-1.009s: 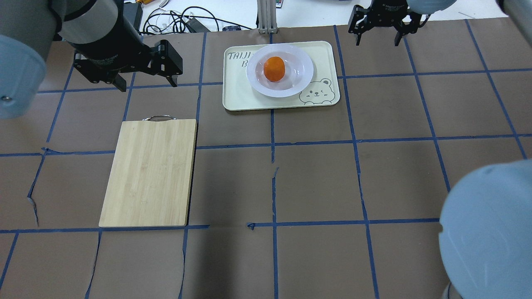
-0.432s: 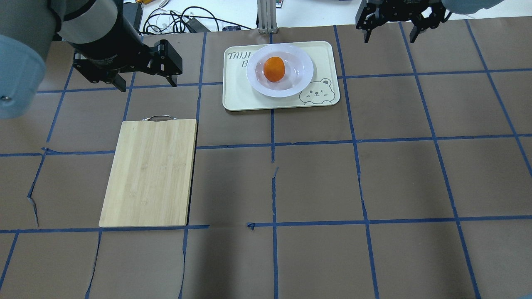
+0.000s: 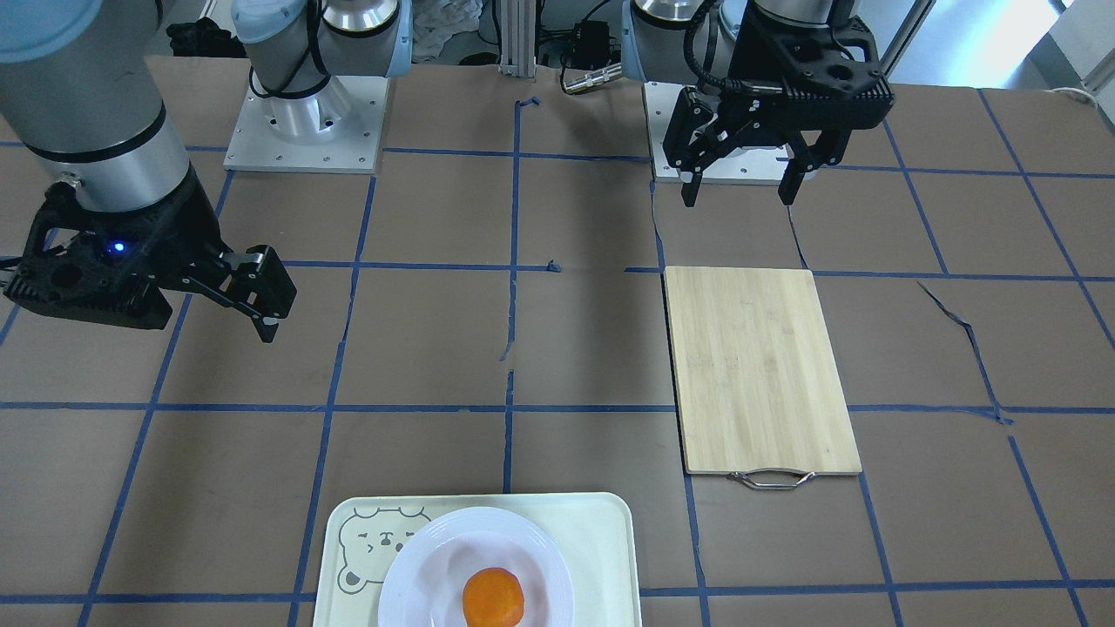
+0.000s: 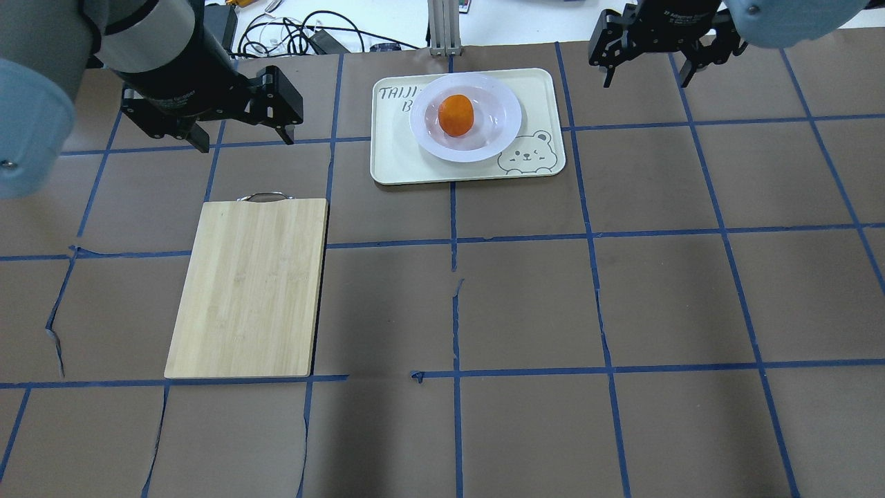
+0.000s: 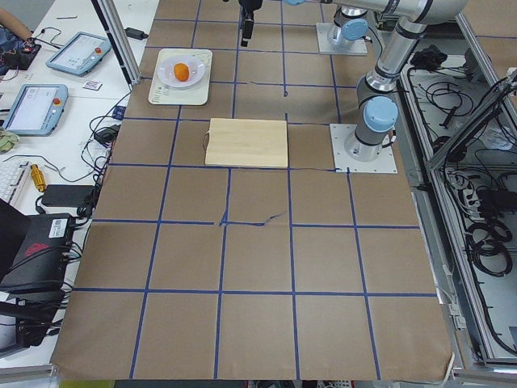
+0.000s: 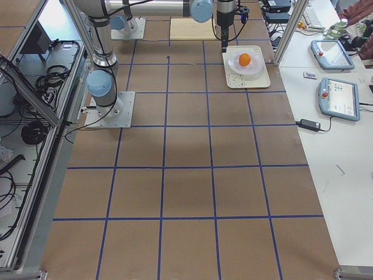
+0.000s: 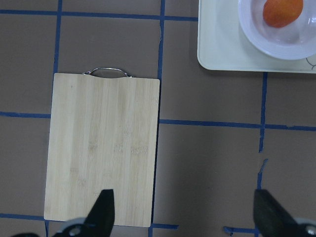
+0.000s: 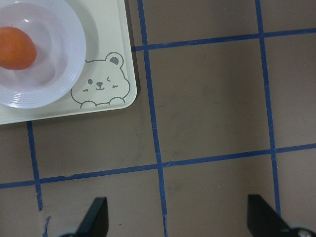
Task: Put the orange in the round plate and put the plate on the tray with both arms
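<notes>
The orange (image 4: 456, 115) lies in the sunken centre of the round plate (image 4: 508, 117), and the plate rests on the cream tray (image 4: 397, 158) at the far middle of the table. My left gripper (image 4: 245, 142) hangs open and empty above the table, left of the tray and apart from it. Off the tray's far right corner, my right gripper (image 4: 646, 83) is also open and empty. The left wrist view shows the orange (image 7: 282, 12) at top right, above spread fingers (image 7: 102, 207). In the right wrist view the plate (image 8: 74, 64) sits at top left, clear of the fingers (image 8: 96, 215).
A bamboo cutting board (image 4: 249, 287) with a metal handle lies on the left half of the brown, blue-taped table (image 4: 622, 290). Cables (image 4: 297, 34) and an aluminium post (image 4: 442, 28) stand beyond the far edge, behind the tray.
My right gripper has shifted a little to the right near the far edge, and that arm's elbow has left the lower right of the overhead view. The left arm, plate and orange have not moved.
</notes>
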{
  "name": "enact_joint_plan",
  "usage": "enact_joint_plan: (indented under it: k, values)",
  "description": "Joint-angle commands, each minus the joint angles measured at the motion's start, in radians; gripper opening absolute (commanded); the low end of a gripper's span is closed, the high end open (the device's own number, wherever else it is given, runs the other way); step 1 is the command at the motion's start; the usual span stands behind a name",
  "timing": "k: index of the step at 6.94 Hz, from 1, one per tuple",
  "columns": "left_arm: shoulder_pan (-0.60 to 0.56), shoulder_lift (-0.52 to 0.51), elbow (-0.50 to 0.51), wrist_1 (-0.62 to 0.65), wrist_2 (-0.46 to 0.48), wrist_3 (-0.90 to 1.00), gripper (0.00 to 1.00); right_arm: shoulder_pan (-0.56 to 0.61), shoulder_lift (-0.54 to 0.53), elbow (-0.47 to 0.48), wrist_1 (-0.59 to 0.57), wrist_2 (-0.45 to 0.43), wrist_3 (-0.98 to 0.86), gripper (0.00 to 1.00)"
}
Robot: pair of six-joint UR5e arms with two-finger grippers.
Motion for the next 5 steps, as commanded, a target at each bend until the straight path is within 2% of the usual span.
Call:
enact_joint_plan:
  k: [1, 3, 5]
  values:
    - [0.000, 0.002, 0.000, 0.000, 0.000, 0.000, 1.00, 0.009, -0.042, 0.032, -0.002, 0.025, -0.004, 1.00]
    - [-0.002, 0.002, -0.002, 0.000, 0.003, 0.002, 1.00, 0.009, -0.048, 0.091, -0.080, 0.027, -0.003, 1.00]
    - [-0.002, 0.002, -0.002, 0.000, 0.005, 0.002, 1.00, 0.005, -0.063, 0.088, -0.102, 0.030, -0.009, 1.00]
